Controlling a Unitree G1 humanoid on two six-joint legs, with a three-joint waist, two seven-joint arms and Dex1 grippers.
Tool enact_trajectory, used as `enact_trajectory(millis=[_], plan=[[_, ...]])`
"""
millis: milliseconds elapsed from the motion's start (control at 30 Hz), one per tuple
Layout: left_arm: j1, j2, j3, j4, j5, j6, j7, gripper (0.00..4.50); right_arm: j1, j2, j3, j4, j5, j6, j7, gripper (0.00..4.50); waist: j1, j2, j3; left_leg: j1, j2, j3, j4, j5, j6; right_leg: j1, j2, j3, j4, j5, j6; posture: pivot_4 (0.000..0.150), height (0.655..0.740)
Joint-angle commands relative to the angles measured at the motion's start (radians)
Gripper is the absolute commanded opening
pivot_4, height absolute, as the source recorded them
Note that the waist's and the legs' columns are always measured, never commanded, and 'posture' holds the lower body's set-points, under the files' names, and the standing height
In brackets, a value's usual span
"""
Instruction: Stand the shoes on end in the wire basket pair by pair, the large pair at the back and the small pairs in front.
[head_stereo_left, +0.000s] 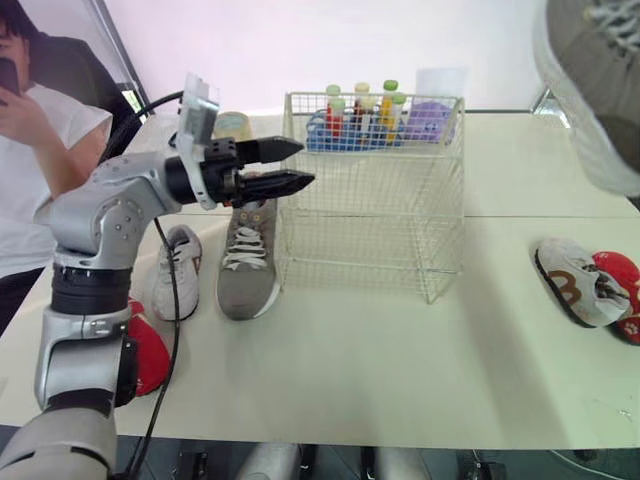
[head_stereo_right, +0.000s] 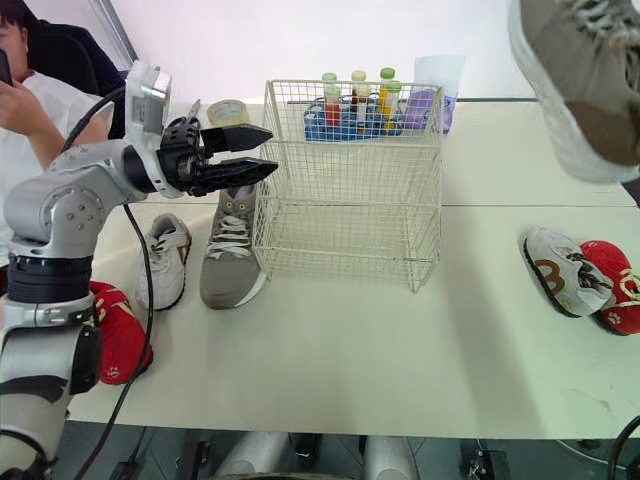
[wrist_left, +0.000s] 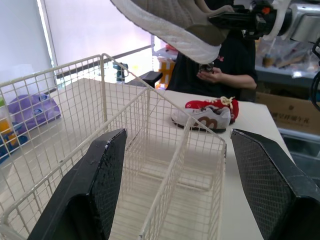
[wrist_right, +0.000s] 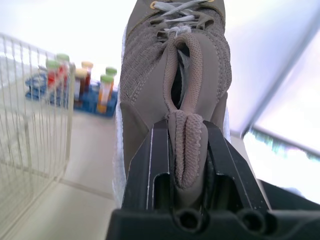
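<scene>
Large grey shoe (head_stereo_right: 585, 80), held high near the head camera with right gripper (wrist_right: 187, 129) clamped on its heel, toe pointing away, hangs above and well right of the empty wire basket (head_stereo_right: 350, 200); left gripper (head_stereo_right: 272, 150) hovers spread open at the basket's left wall.

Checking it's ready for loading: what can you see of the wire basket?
The wire basket is a white, open-topped box of thin, metal-looking grid, standing upright and empty on the white table. A grey shoe lies close along its left wall; whether they touch is unclear. The left gripper, fingers open, hangs at its upper left edge. A blue rack of bottles stands behind it.
</scene>
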Motion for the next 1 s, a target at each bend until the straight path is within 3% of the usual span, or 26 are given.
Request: enact_trajectory(millis=[33,133,267,500,1000], plan=[[-0.084,0.011,0.029,0.054,-0.005,-0.002,-0.036,3.4,-0.1,-0.108,0.061,-0.074,0.063,-0.145,0.108,0.16,-0.006,0.001,0.001,0.0,0.0,0.001,0.0,0.0,0.0,-0.001,0.0,0.001,0.0,0.0,0.0,0.15,0.74],[-0.149,0.009,0.037,0.143,-0.006,0.009,-0.058,3.4,-0.142,-0.156,0.193,-0.097,0.04,-0.279,0.2,0.16,-0.02,0.001,0.001,0.0,0.0,0.001,-0.002,-0.002,0.003,-0.001,0.0,0.001,0.0,0.0,0.0,0.15,0.74],[-0.231,0.016,0.042,0.25,0.009,0.005,-0.086,3.4,-0.161,-0.182,0.384,-0.098,-0.129,-0.55,0.261,0.16,-0.027,0.0,0.001,0.001,0.0,0.0,-0.001,-0.003,0.003,0.0,0.0,0.0,0.0,0.0,0.0,0.15,0.74],[-0.293,0.034,0.042,0.336,0.046,-0.002,-0.121,3.4,-0.237,-0.161,0.526,0.008,-0.313,-0.884,0.304,0.16,-0.025,0.0,0.001,0.0,-0.001,0.001,0.001,-0.001,-0.002,-0.001,0.0,0.001,0.001,0.0,0.0,0.15,0.74],[-0.353,0.047,0.036,0.436,0.121,-0.057,-0.176,3.4,-0.316,-0.134,0.615,0.088,-0.39,-1.101,0.383,0.16,-0.027,0.0,0.001,0.001,0.0,0.001,0.0,0.0,-0.003,-0.002,0.0,0.001,0.002,0.0,0.0,0.15,0.74]])
